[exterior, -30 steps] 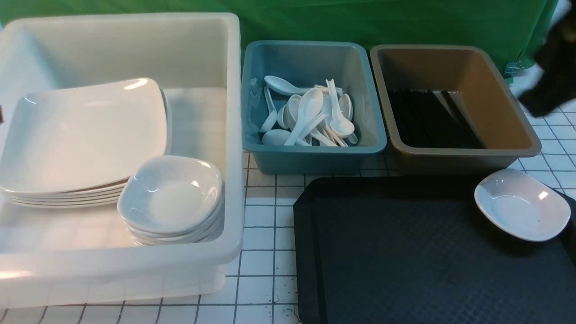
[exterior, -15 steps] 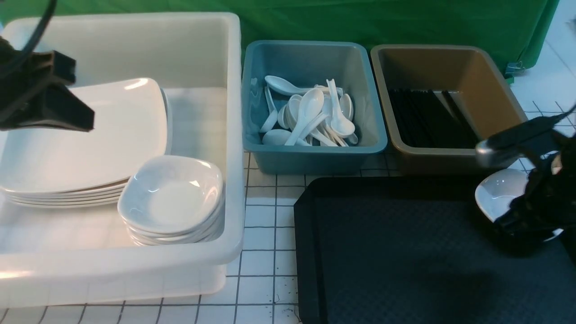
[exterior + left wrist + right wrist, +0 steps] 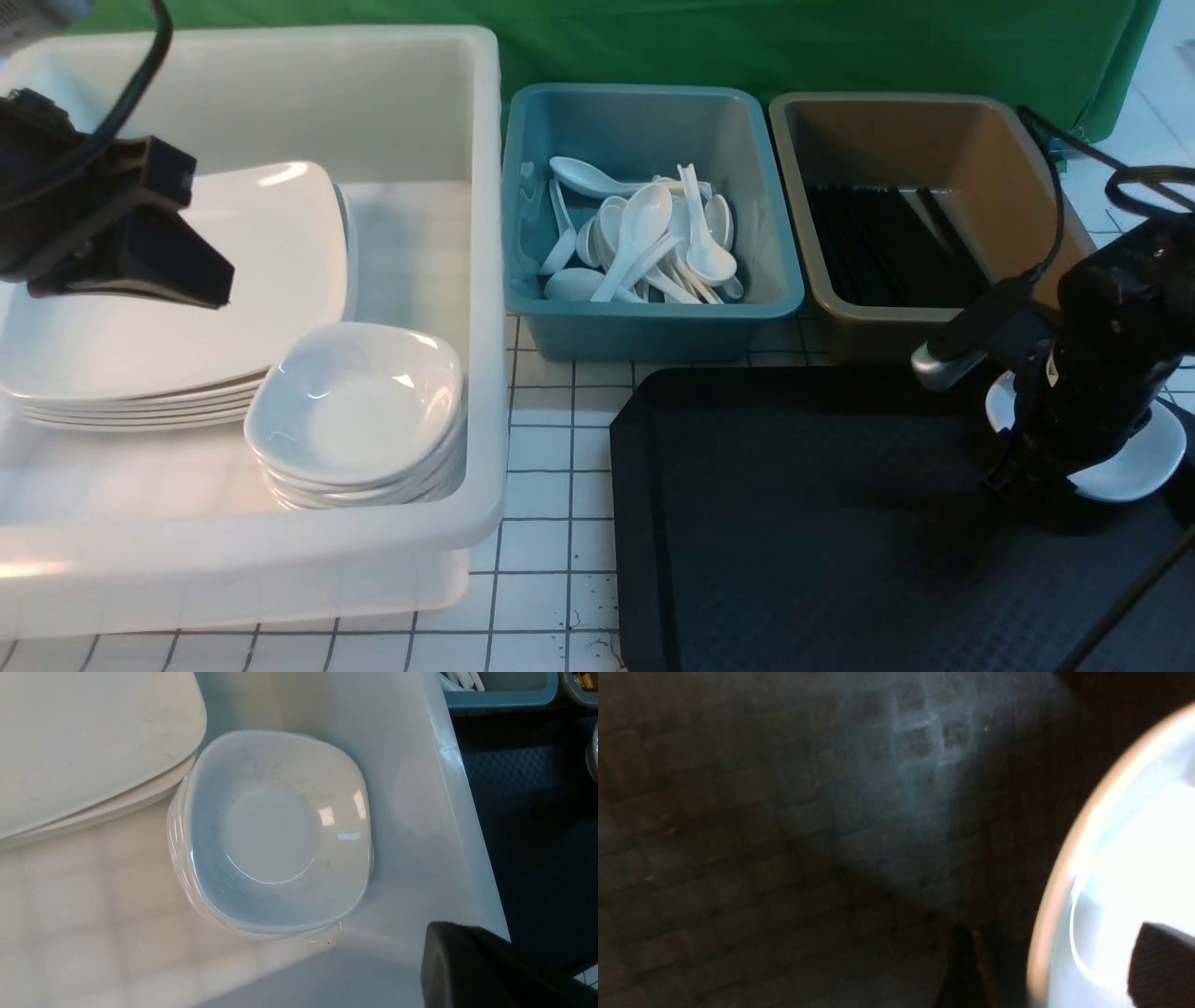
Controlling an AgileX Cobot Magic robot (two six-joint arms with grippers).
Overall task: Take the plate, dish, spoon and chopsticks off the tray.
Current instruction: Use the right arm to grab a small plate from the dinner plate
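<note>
Right gripper has come down onto the dish, which sits in the far right corner of the tray; jaws apart, astride its rim. Left gripper, jaws together, hangs over stacked plates in the white tub.

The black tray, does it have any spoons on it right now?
No, the tray carries only a small white dish; the spoons lie in the blue tub.

A big black plastic tray with a diamond texture lies flat on the table. One small white rounded-square dish sits upright at its far right corner, partly hidden. Large white square plates are stacked in a white tub. White soup spoons fill a blue tub, and black chopsticks lie in a brown tub.
</note>
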